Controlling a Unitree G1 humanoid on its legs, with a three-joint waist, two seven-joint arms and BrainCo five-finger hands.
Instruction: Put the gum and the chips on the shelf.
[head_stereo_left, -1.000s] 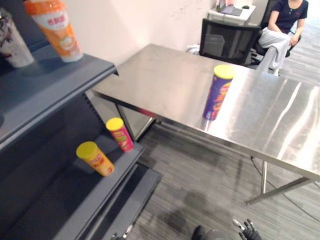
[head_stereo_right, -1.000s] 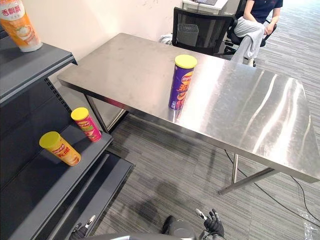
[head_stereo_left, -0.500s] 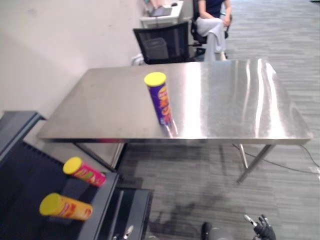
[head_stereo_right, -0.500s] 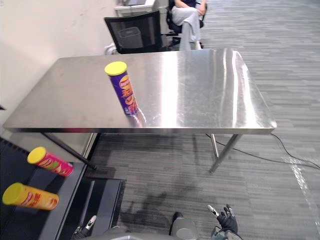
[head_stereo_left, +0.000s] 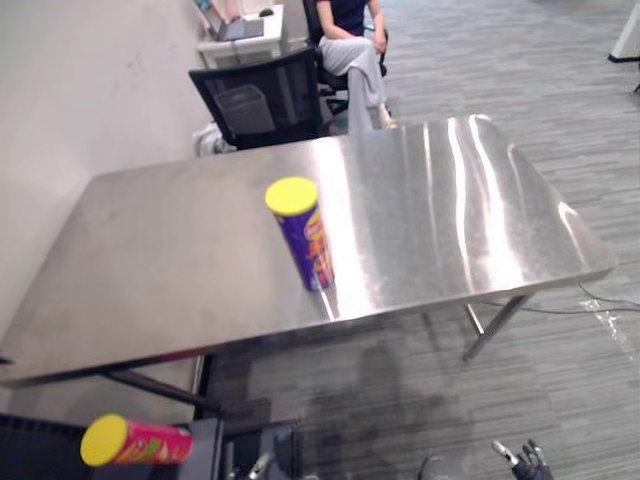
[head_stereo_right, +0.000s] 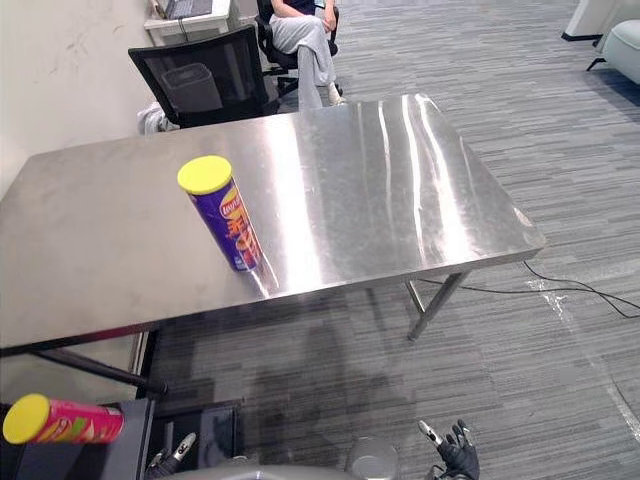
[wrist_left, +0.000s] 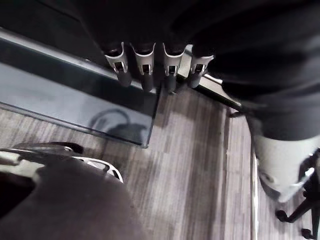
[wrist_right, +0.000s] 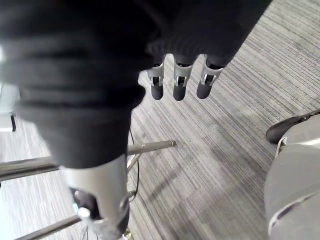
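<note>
**A:** Hand status?

**B:** The left hand (wrist_left: 145, 67) hangs low with its fingers (wrist_left: 172, 75) straight and side by side. It's holding nothing. The right hand (wrist_right: 180, 80) is the same, loose and empty, pointing down at the grey carpet (wrist_right: 225, 150).

**A:** Where are the chips?

**B:** The purple chips can (head_stereo_right: 225, 215) has a yellow lid and stands upright on the steel table (head_stereo_right: 400, 180). It's well ahead of both hands and above them, closer to the left hand's side. Neither hand is touching it.

**A:** Anything on the shelf?

**B:** A pink chips can (head_stereo_right: 65, 421), also with a yellow lid, stands upright on the dark shelf (head_stereo_right: 138, 440). That's just out to the left of the left hand.

**A:** What's past the table?

**B:** There's a black mesh chair (head_stereo_right: 200, 80) at the far edge. A person (head_stereo_right: 300, 30) is seated behind it, well away from either hand.
</note>
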